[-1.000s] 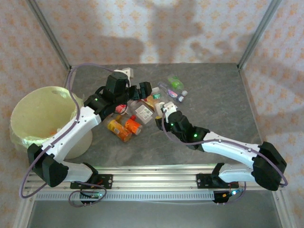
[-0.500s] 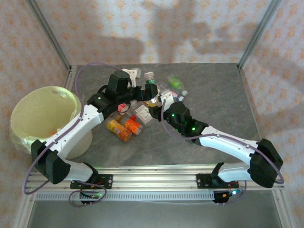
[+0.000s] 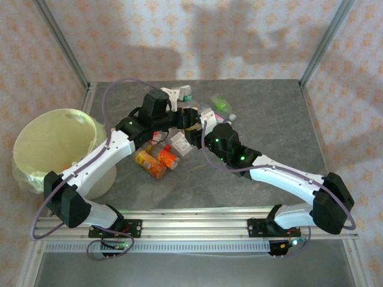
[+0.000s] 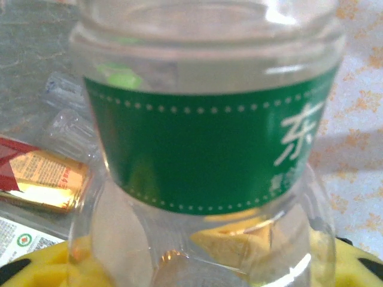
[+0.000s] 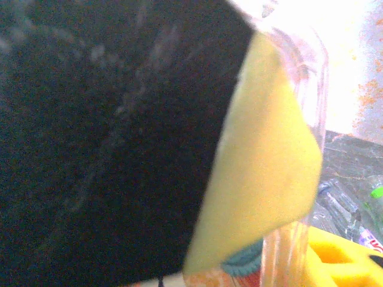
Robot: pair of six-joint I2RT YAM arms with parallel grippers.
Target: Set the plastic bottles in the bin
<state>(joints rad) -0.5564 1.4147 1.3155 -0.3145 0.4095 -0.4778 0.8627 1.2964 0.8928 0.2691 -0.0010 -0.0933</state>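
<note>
A clear plastic bottle with a green label [image 4: 209,149] is held off the table over the pile, its cap [image 3: 186,91] pointing to the back. My left gripper [image 3: 189,113] is closing on its body, and the label takes up most of the left wrist view. My right gripper [image 3: 201,124] is shut on the same bottle [image 5: 296,89] from the other side. Close in front of the right wrist camera is the left gripper's black body and yellow pad [image 5: 269,167]. The bin [image 3: 36,128], lined with a pale yellow-green bag, stands at the left.
On the table under the grippers lie two orange bottles [image 3: 157,161], a white-labelled bottle [image 3: 179,142], a red-labelled one [image 3: 154,136] and a green one [image 3: 221,104]. A red-and-gold labelled bottle [image 4: 36,179] lies below left. Metal posts stand at the far corners.
The right gripper lifted the bottle up and back toward the left gripper. The left gripper, open a second ago, is closing on the bottle's body.
</note>
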